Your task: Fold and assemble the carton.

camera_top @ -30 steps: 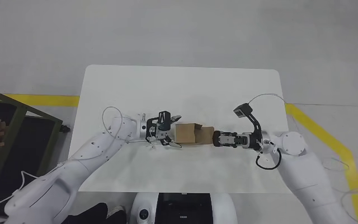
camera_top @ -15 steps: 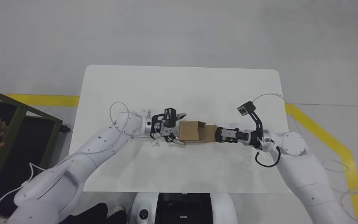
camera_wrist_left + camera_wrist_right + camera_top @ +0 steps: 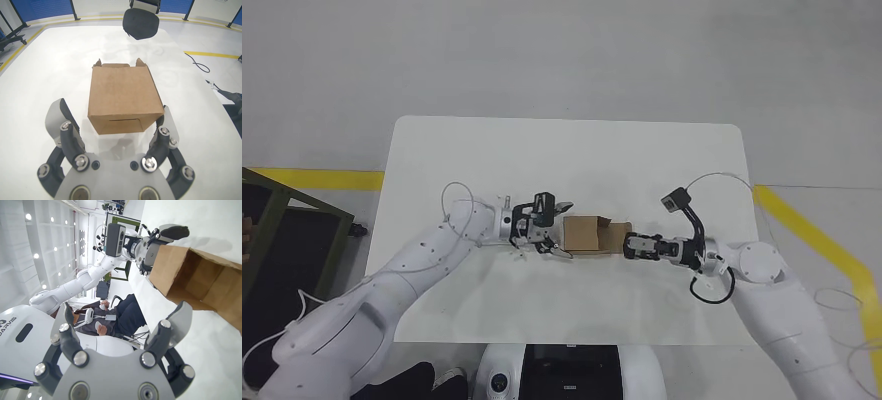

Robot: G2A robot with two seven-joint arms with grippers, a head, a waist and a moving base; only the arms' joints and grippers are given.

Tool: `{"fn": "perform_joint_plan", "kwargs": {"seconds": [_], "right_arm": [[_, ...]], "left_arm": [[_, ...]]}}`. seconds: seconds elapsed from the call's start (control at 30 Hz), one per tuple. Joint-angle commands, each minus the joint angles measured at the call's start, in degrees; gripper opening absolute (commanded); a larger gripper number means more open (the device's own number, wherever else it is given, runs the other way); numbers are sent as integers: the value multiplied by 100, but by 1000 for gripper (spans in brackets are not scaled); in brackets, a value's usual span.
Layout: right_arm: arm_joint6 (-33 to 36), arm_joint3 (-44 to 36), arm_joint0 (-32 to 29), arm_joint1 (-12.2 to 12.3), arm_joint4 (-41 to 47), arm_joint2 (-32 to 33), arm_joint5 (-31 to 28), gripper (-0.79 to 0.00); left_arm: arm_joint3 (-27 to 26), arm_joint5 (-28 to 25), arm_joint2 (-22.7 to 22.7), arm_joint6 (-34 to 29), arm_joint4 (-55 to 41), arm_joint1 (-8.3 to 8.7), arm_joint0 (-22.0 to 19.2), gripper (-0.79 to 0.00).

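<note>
Jaws of the left gripper (image 3: 113,109) stand wide, one on each side of the carton's (image 3: 585,234) closed end, clamping nothing; one finger is just beside a corner. From above, this gripper sits at the carton's 9 o'clock. The right gripper (image 3: 123,310), at 3 o'clock, is also spread wide and empty, facing the open mouth. The carton lies on its side, about at the middle of the table (image 3: 442,160).

The step looks like closing that mouth. It would go best with the left gripper bracing the tucked end so the box cannot slide, while the right folds the small side flaps in before the larger one.

Inside, the carton is empty.
</note>
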Motion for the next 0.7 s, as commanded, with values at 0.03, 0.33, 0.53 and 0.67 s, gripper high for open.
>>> {"fn": "perform_joint_plan", "kwargs": {"seconds": [0.03, 0.33, 0.53, 0.67], "right_arm": [[-115, -67, -16, 9, -110, 37, 17, 0], [-115, -67, -16, 9, -110, 37, 17, 0], [-115, -67, -16, 9, -110, 37, 17, 0], [-115, -67, -16, 9, -110, 37, 17, 0]], "left_arm": [[-39, 35, -42, 100, -35, 9, 64, 0], [-45, 37, -47, 107, -36, 10, 70, 0], [-45, 37, -47, 107, -36, 10, 70, 0], [-128, 152, -79, -46, -105, 6, 137, 0]]}}
